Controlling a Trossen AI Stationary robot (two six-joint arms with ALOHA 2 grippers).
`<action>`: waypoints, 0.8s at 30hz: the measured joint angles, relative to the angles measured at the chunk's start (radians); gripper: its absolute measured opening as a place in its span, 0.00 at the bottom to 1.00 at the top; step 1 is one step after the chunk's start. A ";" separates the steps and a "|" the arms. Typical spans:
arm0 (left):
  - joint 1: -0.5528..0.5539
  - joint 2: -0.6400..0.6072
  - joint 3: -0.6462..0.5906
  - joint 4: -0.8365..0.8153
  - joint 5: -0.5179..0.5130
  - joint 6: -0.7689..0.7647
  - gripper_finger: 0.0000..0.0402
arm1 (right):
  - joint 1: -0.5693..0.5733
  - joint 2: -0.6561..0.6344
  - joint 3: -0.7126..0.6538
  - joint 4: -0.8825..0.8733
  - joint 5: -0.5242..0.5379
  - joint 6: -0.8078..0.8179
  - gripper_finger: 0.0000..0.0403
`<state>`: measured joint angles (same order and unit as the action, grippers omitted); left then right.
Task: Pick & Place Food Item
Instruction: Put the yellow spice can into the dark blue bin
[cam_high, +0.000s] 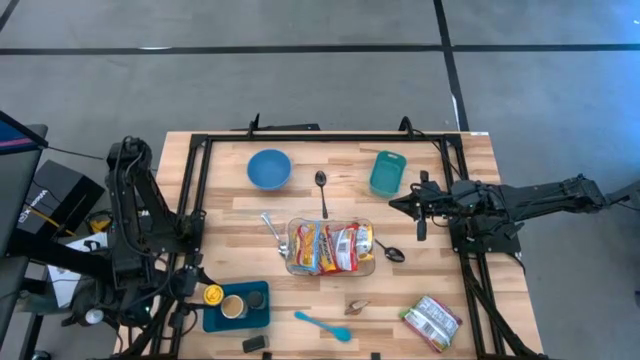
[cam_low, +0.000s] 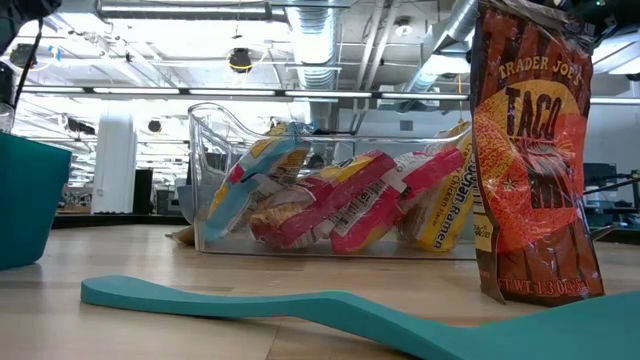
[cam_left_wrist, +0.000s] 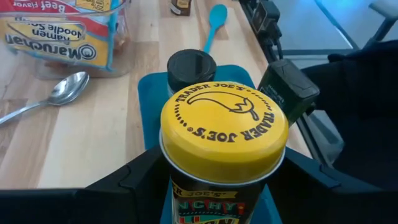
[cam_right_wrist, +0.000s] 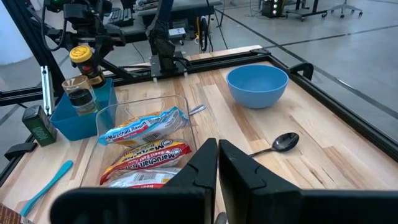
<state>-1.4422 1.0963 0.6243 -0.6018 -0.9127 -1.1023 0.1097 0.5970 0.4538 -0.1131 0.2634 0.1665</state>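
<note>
Yellow-lidded spice jar (cam_left_wrist: 224, 140) between left fingers (cam_left_wrist: 134, 180), above teal tray (cam_left_wrist: 149, 99).

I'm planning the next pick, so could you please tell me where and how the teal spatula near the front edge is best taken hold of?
Grip the teal spatula across its thin handle, near mid-length, coming straight down from above. It lies flat on the wooden table, so only its narrow sides offer a pinch; the wider blade end looks harder to span. The fingers should close across the handle, not along it.

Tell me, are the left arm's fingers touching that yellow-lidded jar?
Touching. The left wrist view shows the dark fingers pressed against both sides of the yellow-lidded jar, with no gap, above the teal tray.
</note>
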 joint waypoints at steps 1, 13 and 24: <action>0.000 -0.004 0.000 0.004 0.000 0.000 0.56 | 0.000 0.000 0.000 0.000 0.000 0.000 0.02; 0.000 -0.019 0.000 0.021 -0.016 0.162 0.56 | -0.001 0.000 0.000 0.000 0.000 0.000 0.02; 0.001 -0.140 0.000 0.072 0.066 0.421 0.56 | 0.000 0.000 0.000 0.000 0.000 0.000 0.02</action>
<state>-1.4414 0.9560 0.6243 -0.5303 -0.8468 -0.6817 0.1093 0.5968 0.4538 -0.1134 0.2636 0.1665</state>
